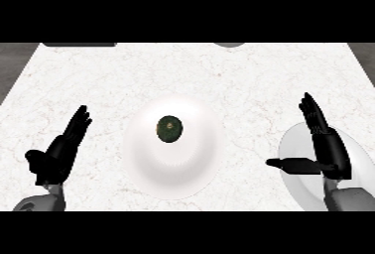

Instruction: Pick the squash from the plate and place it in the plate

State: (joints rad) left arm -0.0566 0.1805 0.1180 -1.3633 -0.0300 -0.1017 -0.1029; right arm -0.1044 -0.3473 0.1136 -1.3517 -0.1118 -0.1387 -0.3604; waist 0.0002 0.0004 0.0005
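We see the dark green round squash (169, 129) on the white round plate (147, 163) at centre, second white plate (293, 149) at 4 o'clock under our right hand (326, 149), left hand (62, 149) at 8 o'clock, both hands' fingers straight, bare marble counter (242, 74) between

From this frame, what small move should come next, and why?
Probably the right hand should swing left toward the squash. The squash lies untouched on the centre plate, both hands are open and hold nothing, and the right hand hovers over the second plate at the right. The left hand is open at the left.
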